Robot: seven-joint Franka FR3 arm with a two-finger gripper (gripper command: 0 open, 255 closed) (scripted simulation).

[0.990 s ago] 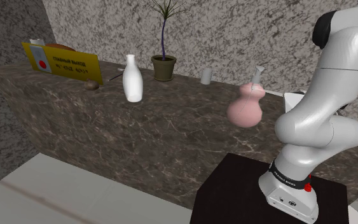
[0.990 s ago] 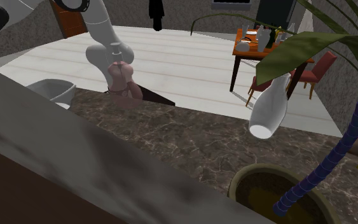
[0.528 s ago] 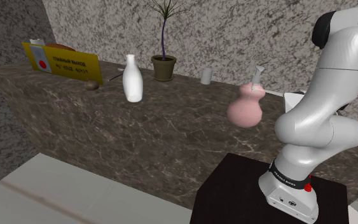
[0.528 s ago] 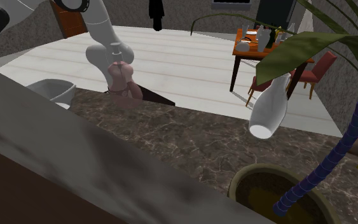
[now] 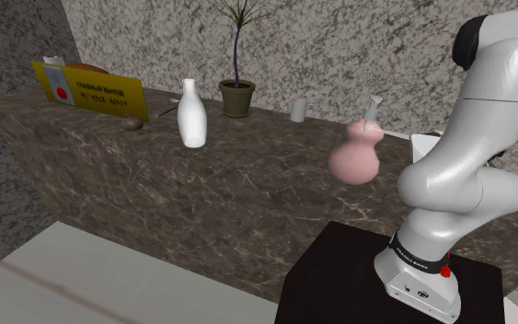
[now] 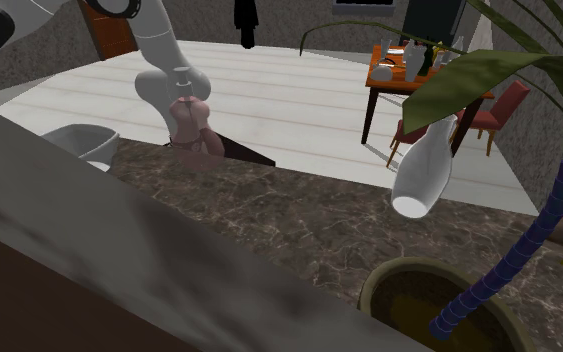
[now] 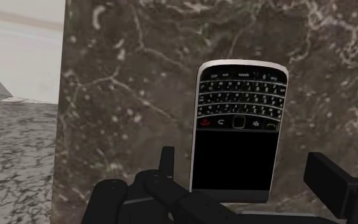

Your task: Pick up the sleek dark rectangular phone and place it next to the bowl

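The wrist view gave the phone [image 7: 238, 127]: a dark slab with a small keyboard above a black screen, lying flat on the marble counter [image 7: 139, 76] near its edge. It lay between the fingers [image 7: 166, 162] of the gripper [image 7: 247, 173], which stood apart on either side without touching it.

The shoulder view gave the wider counter instead, with the white arm [image 5: 487, 120] rising at its right, a pink vase [image 5: 355, 156] beside it, then a white bottle [image 5: 191, 114], a potted plant [image 5: 236, 97] and a yellow sign [image 5: 91, 89] further left.

The second exterior view added a pale bowl [image 6: 79, 140] at the counter's far edge, and a dining table [image 6: 399, 75] across the floor.
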